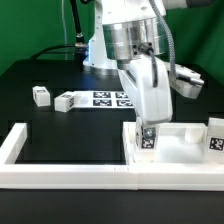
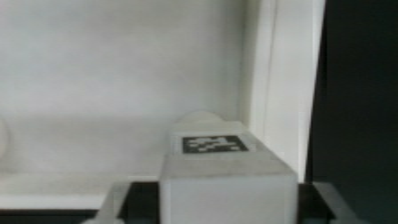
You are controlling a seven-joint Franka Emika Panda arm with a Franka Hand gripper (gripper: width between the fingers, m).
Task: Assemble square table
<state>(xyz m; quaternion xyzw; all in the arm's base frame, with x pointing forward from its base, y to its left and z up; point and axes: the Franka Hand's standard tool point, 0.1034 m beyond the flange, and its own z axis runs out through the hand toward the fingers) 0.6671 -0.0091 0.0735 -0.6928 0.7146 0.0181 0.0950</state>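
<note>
Both views are soft and coarse. Bright, even light washes out the white top (image 2: 107, 100), blurring its edges; the black bench (image 1: 70, 135) reads flat and dark.

Exterior view faces the arm (image 1: 135, 40) from slightly above; wrist view looks down, close, at the shared leg block (image 1: 148, 138) (image 2: 217, 160).

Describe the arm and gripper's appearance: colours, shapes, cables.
The arm is white, with a silvery cylindrical wrist section. A thin dark cable curves down beside it. The gripper has a pale grey, boxy body. No markings are legible.
</note>
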